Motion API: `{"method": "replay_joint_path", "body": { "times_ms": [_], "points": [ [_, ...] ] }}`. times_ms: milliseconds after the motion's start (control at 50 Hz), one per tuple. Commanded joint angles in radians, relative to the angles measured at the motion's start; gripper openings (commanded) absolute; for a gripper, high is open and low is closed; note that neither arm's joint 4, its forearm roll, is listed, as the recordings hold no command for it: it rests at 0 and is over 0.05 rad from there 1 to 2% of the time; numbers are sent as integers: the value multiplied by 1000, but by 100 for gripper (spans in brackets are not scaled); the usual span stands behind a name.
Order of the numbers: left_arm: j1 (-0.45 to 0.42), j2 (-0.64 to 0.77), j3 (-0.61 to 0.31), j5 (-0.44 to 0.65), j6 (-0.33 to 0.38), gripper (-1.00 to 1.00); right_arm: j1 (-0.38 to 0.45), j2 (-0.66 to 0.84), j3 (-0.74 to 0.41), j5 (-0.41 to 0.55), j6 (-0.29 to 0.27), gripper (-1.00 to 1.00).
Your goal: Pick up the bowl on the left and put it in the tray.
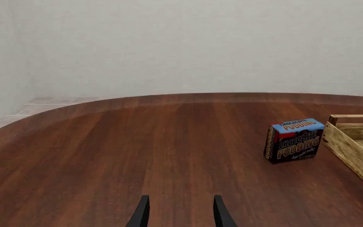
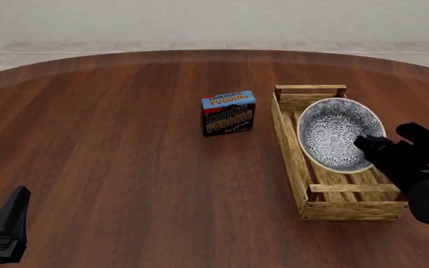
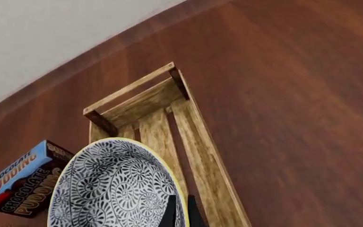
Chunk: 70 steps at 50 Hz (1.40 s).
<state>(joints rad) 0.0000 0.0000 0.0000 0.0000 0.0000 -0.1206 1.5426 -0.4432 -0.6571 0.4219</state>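
Note:
The blue-grey floral bowl (image 2: 334,131) hangs tilted on its side over the middle of the long wooden tray (image 2: 289,142). My right gripper (image 2: 363,144) is shut on the bowl's right rim. In the right wrist view the two fingers pinch the yellowish rim of the bowl (image 3: 115,189) at the right gripper (image 3: 180,213), with the tray's slats (image 3: 203,156) beneath. I cannot tell whether the bowl touches the slats. My left gripper (image 2: 9,218) is at the near left of the table, open and empty. The left wrist view shows the left gripper (image 1: 180,215) with its fingers apart.
A blue-and-black chocolate pudding box (image 2: 228,113) stands upright just left of the tray's far end; it shows too as the pudding box (image 1: 294,140) and the pudding box (image 3: 17,184). One corner of the tray (image 1: 358,146) enters the left wrist view. The round wooden table (image 2: 110,156) spreads around.

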Motion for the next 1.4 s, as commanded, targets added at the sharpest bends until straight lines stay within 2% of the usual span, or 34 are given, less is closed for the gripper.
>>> {"method": "replay_joint_path", "body": {
  "times_ms": [20, 460, 1400],
  "points": [
    [0, 0, 0, 0, 0, 100, 7, 17, -14, -5, 8, -100],
    [0, 0, 0, 0, 0, 100, 21, 70, -25, -15, 44, -100],
    [0, 0, 0, 0, 0, 100, 6, 124, -42, -36, 37, -100]
  ]
}}
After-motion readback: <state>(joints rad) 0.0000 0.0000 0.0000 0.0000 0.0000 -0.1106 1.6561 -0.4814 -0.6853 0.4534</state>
